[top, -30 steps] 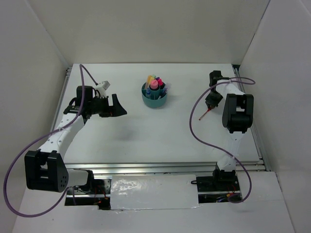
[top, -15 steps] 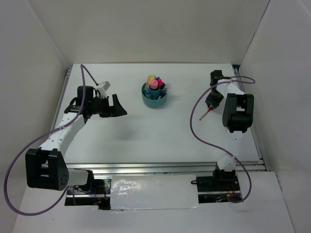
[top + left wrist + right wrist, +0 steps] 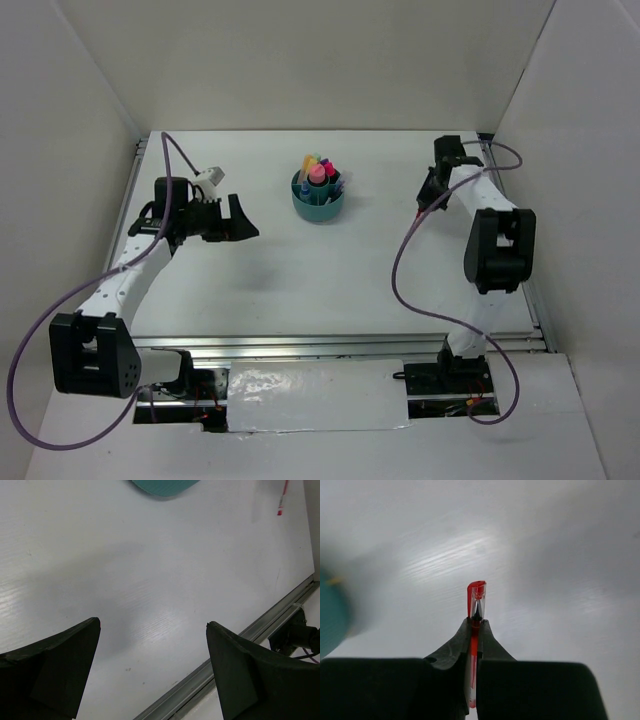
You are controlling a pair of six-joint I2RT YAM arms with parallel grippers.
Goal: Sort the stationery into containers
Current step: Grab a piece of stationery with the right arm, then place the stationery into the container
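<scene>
My right gripper (image 3: 476,621) is shut on a thin red pen (image 3: 476,597), whose capped end sticks out past the fingertips above the white table. From above, that gripper (image 3: 434,188) is at the far right and the pen's red end shows at the fingertips. In the left wrist view the red pen (image 3: 282,497) shows small at the top right. The round teal organizer (image 3: 318,208) stands at the back centre with pink, yellow and blue stationery (image 3: 318,172) upright in it. My left gripper (image 3: 243,218) hangs open and holds nothing, left of the organizer (image 3: 165,485).
White walls close in the table on three sides. A metal rail (image 3: 225,675) runs along the near edge. Purple cables (image 3: 400,270) loop from both arms. The teal organizer (image 3: 330,611) is a blur at the left of the right wrist view.
The right gripper has shut on the red pen that lay slanting on the table and has moved with it toward the back. The left arm has hardly moved.
</scene>
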